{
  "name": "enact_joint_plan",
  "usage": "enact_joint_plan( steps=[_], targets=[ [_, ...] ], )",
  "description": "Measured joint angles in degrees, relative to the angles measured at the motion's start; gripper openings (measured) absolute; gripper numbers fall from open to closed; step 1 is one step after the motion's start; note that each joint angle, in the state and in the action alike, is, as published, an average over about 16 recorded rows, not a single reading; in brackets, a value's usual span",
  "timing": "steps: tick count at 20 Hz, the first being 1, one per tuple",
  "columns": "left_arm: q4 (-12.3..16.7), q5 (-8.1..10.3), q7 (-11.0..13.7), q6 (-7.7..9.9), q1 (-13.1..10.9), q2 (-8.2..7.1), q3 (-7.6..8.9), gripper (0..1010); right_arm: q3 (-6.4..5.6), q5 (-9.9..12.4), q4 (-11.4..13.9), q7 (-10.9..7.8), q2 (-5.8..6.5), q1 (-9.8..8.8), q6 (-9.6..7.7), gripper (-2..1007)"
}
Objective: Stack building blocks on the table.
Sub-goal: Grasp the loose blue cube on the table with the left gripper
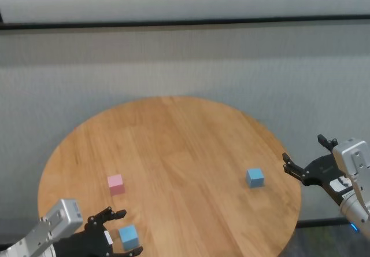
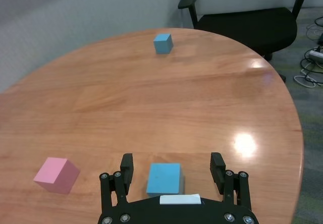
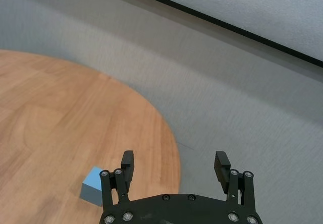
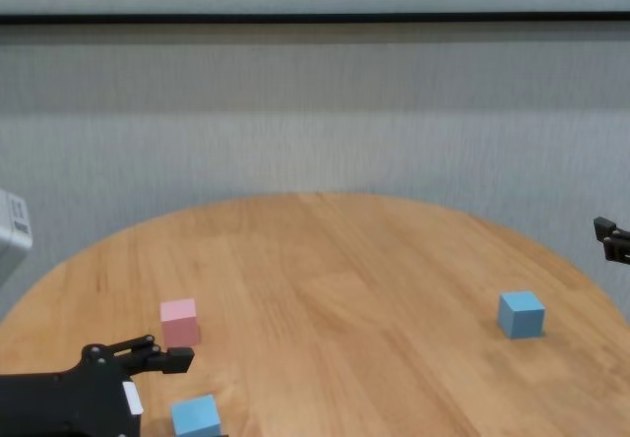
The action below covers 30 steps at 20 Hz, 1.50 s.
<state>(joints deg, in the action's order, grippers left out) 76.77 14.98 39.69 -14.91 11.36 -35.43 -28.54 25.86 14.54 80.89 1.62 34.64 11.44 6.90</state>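
Left tool point(image 2: 171, 169) spread around near blue block point(image 2: 164, 178), office chair point(image 2: 252, 19) in left wrist view only

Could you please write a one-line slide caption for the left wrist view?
Open left gripper straddles a light blue block on the round wooden table, pink block alongside.

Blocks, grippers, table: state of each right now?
Near blue block: flat on the table, between the open left gripper's fingers, not gripped.
Pink block: on the table, alone, unstacked.
Far blue block: on the table, alone, near the right edge.
Left gripper: open, straddling the near blue block.
Right gripper: open, empty, off the table's right edge.
Table: holds three separate blocks, nothing stacked.
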Motion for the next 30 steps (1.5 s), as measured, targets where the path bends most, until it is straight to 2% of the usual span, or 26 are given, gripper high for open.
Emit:
enact_joint_plan(
  steps=[13,30],
  targets=[
    [-3.6,-0.85,1.4,-1.14,1.6,1.76,-0.06,1000,0.00,0.0,0.0,0.00,0.00,0.00,0.00,1001],
    [-5.3,-0.92,2.0,-1.37,2.3,2.49,-0.46,1000,0.00,0.0,0.0,0.00,0.00,0.00,0.00,1001]
  ],
)
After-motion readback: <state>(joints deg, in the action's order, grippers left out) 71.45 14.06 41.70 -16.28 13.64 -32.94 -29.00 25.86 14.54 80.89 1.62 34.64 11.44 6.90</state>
